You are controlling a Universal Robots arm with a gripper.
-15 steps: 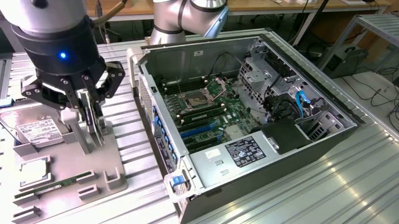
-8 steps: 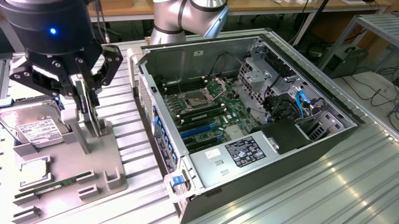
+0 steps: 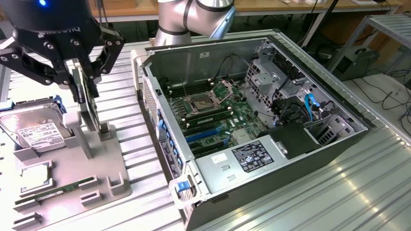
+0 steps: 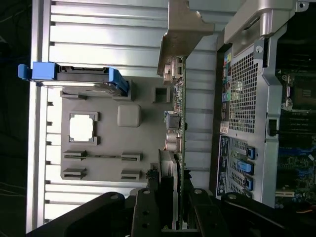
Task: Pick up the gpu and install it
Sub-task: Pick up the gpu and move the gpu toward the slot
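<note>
Clamping gpu [image 3: 86, 106] edge-on at gray fixture [image 3: 96, 168], gripper [image 3: 80, 76] sits btwn hard drive [image 3: 35, 130] & open PC case [image 3: 257, 192].

This looks like a robotics lab. An opened computer case [image 3: 192, 62] lies on a ribbed metal bench [image 3: 334, 192], with a robot arm [image 3: 186, 19] rising just behind the case and a grey parts holder [image 3: 109, 163] beside it. Beyond the case are wooden desks [image 3: 270, 6] and loose cables [image 3: 391, 96] on the floor.

Ribbed metal tabletop [image 3: 359, 192], wooden bench [image 3: 270, 6] behind, cables [image 3: 393, 98] on floor [image 3: 367, 87].
</note>
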